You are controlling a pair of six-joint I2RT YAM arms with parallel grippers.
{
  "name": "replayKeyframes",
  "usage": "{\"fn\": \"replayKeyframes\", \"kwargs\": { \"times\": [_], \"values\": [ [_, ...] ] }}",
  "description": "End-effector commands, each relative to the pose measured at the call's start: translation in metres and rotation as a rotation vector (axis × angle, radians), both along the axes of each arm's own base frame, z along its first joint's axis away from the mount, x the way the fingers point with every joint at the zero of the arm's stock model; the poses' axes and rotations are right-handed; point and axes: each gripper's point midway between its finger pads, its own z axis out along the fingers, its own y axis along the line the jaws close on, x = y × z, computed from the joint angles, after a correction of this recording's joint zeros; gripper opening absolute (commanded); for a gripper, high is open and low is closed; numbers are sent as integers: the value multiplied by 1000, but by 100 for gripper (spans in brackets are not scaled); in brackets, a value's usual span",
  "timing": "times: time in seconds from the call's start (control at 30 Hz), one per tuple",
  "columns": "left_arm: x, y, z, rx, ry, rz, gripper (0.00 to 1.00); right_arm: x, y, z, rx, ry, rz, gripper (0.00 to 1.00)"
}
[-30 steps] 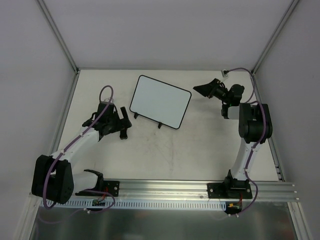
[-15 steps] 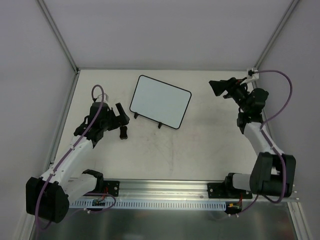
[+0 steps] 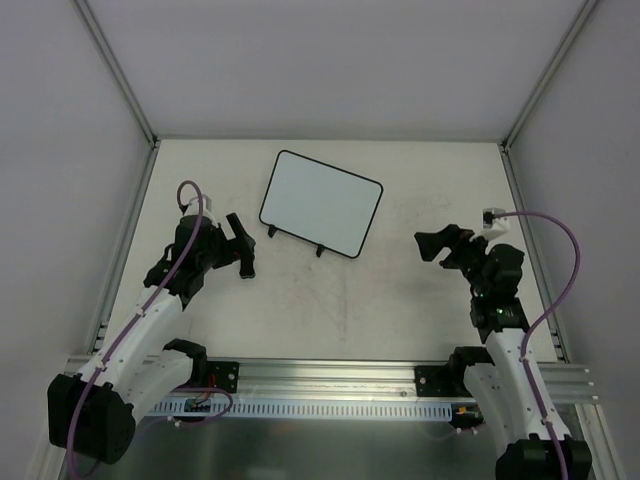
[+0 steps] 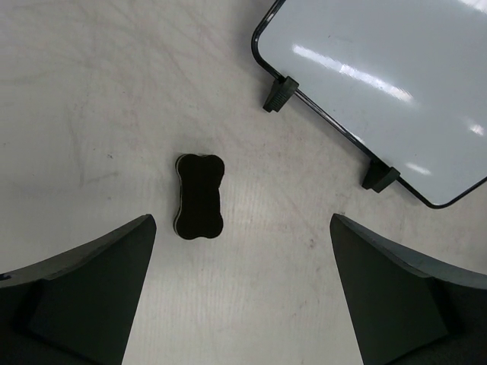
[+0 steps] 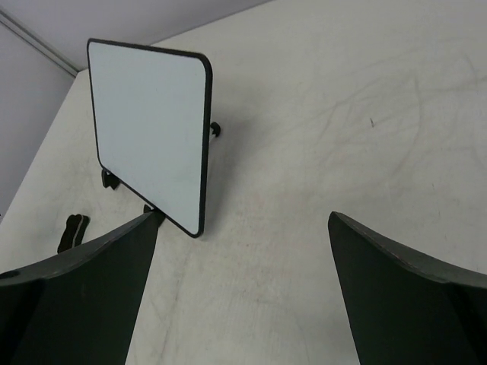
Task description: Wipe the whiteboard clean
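Note:
The whiteboard (image 3: 320,203) stands tilted on two small black feet at the middle back of the table. Its face looks plain white with glare in the left wrist view (image 4: 380,84) but not in the right wrist view (image 5: 148,125). A black bone-shaped eraser (image 4: 199,195) lies flat on the table left of the board, just ahead of my left gripper (image 4: 243,220). That gripper (image 3: 242,247) is open and holds nothing. My right gripper (image 3: 440,245) hovers right of the board, open and empty (image 5: 243,217). The eraser (image 5: 72,230) shows small beside the board.
Grey walls and metal posts (image 3: 120,80) close in the table on three sides. An aluminium rail (image 3: 330,375) with both arm bases runs along the near edge. Bare scuffed tabletop (image 3: 340,300) lies between the arms.
My right arm swung back from the far right corner toward the near edge, and its jaws spread wider. My left arm drew back a little, gripper still open.

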Motion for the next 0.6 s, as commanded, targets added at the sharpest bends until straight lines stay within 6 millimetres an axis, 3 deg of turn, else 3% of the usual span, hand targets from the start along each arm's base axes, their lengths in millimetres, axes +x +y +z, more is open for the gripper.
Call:
{"fn": "replayKeyframes", "kwargs": {
  "times": [0.0,0.23,0.57],
  "values": [
    [3,4,2,7,-48,15,99,-20,-2,-31,-2,76,-21,99],
    [2,6,-2,30,-81,1,99,-32,-2,-61,-29,95,-6,99],
    [2,7,-3,37,-87,3,99,-32,-2,-59,-29,75,-9,99]
  ]
}}
